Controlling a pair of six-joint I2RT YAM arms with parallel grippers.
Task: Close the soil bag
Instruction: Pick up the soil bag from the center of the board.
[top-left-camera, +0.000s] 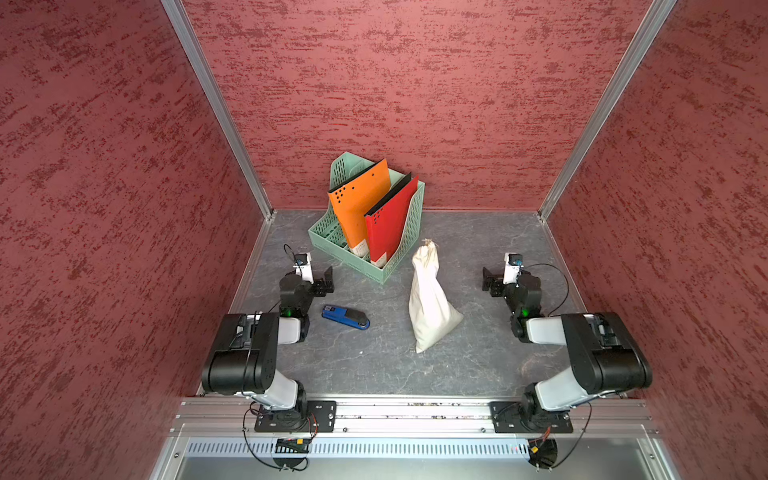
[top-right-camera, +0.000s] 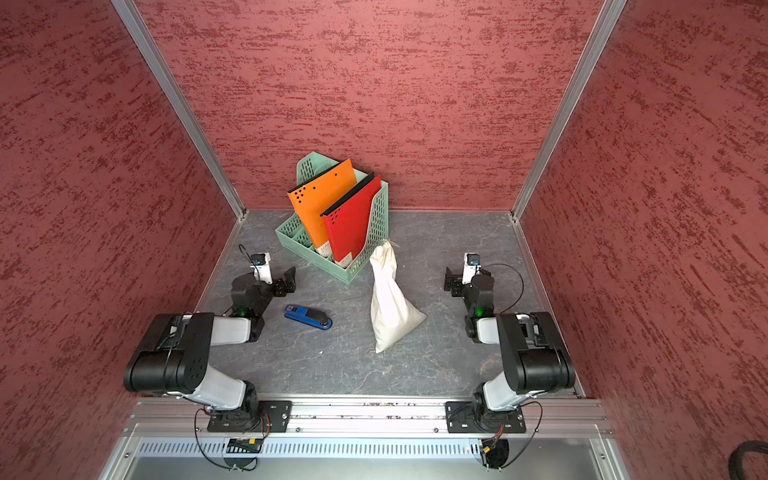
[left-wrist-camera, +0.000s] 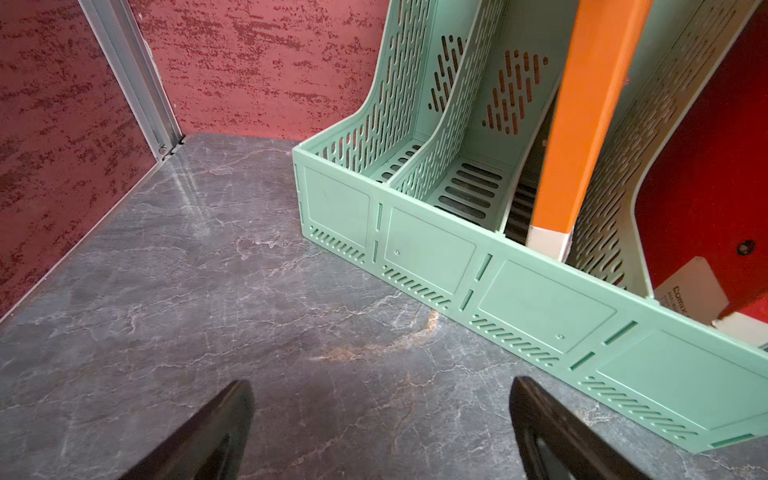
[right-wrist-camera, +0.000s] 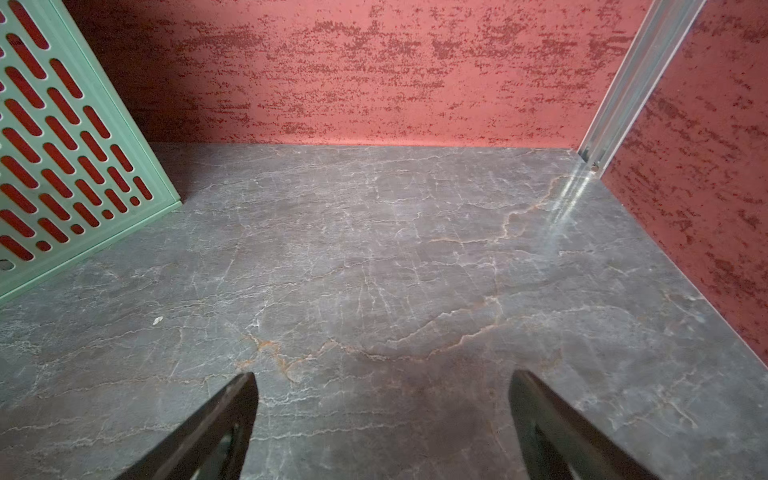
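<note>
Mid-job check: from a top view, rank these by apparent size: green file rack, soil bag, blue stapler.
1. green file rack, largest
2. soil bag, though it stands up toward the camera, which may enlarge it
3. blue stapler, clearly smallest

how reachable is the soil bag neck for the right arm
Probably reachable: the right gripper is open, only bare table lies between it and the soil bag, and the file rack stands beyond.

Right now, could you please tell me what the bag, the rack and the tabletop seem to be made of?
The bag looks like soft cream cloth, matte; it creases and slumps. The rack looks like moulded mint-green plastic with regular slots. The tabletop has a grey veined stone look with faint sheen; stone or laminate, I cannot tell.
</note>
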